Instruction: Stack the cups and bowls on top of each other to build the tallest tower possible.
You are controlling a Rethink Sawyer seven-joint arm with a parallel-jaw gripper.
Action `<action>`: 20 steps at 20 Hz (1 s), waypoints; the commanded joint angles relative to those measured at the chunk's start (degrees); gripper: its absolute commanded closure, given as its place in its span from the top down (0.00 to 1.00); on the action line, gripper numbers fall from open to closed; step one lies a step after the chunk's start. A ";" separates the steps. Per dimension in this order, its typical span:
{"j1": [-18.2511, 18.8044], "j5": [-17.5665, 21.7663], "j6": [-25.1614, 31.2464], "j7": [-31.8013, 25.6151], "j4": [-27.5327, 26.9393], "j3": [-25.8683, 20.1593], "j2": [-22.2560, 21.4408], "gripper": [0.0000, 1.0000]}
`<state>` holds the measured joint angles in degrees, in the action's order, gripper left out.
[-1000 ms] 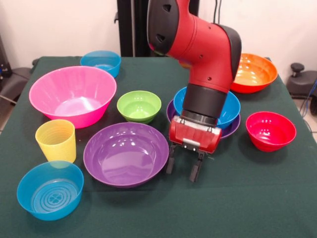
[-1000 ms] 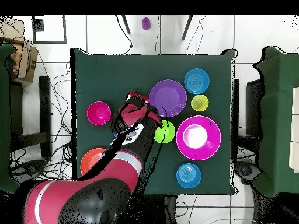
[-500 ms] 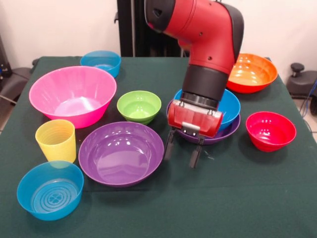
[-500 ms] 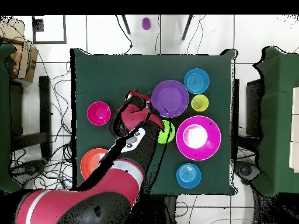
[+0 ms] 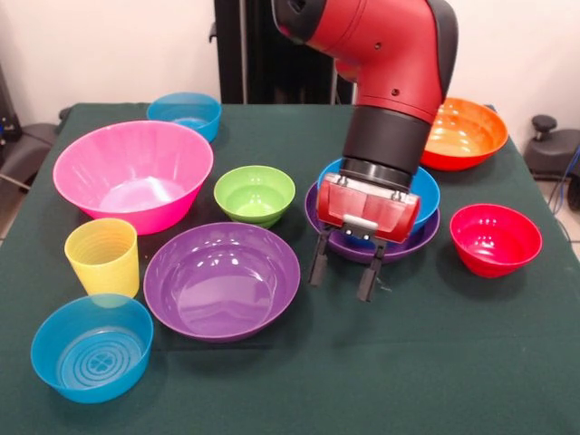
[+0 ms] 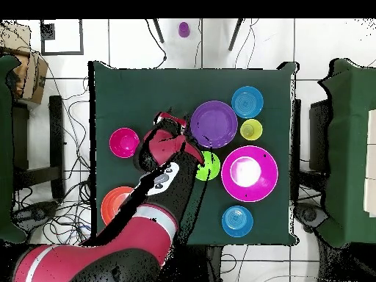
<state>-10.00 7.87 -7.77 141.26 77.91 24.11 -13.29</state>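
Pincer hangs empty between two purple bowls

Pincer (image 5: 343,272) spread and holding nothing, its two black fingers pointing down just above the green cloth of the bench (image 5: 435,362). Directly behind it sits the only stack so far — a blue bowl (image 5: 419,195) nested in a wide purple bowl (image 5: 401,248), both partly hidden by the red wrist. Just beside the pincer, toward the pink bowl, lies the second wide purple bowl (image 5: 223,280), upright and empty. On the pincer's other side a red bowl (image 5: 496,238) stands alone, with an orange bowl (image 5: 464,133) further off behind it.

Going outward past the loose purple bowl: a green bowl (image 5: 255,194), then the large pink bowl (image 5: 133,174), a ribbed yellow cup (image 5: 102,256), and two translucent blue bowls (image 5: 91,347), one near the yellow cup and one far back.

Judging by position, the step in hand is choosing a rim to take. A good grasp would put one finger inside and one outside a bowl's wall, coming straight down — these glossy rims will likely slip under a slanted pinch. Wide pieces belong low in the tower, so the loose purple bowl or the pink one seems the better base than the small stack behind.
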 commanded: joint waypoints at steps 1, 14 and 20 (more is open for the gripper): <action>-1.35 -2.77 2.78 5.03 0.33 -4.12 4.04 1.00; -4.20 -4.31 5.67 4.05 2.14 2.50 4.76 1.00; -4.32 -4.30 6.06 4.10 2.11 3.34 4.51 1.00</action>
<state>-13.55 5.50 -7.78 141.26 78.12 28.94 -10.54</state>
